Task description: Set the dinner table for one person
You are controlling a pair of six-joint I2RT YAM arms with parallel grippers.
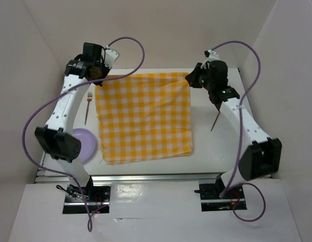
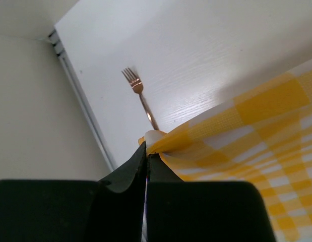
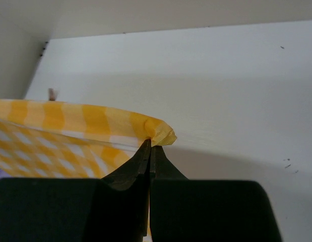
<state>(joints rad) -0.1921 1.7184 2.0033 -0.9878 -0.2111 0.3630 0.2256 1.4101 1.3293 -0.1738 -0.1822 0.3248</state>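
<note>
The white surface (image 1: 216,151) lies ahead of both arms, the checked cloth (image 1: 143,118) spread over its middle. The left end effector (image 2: 146,151) and right end effector (image 3: 150,146) each pinch a far corner; uneven pulling could skew the cloth or sweep the fork (image 1: 87,108) beside it.

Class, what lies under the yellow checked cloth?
The white dinner table shows around the checked cloth; whatever lies beneath its middle is covered and cannot be seen.
</note>
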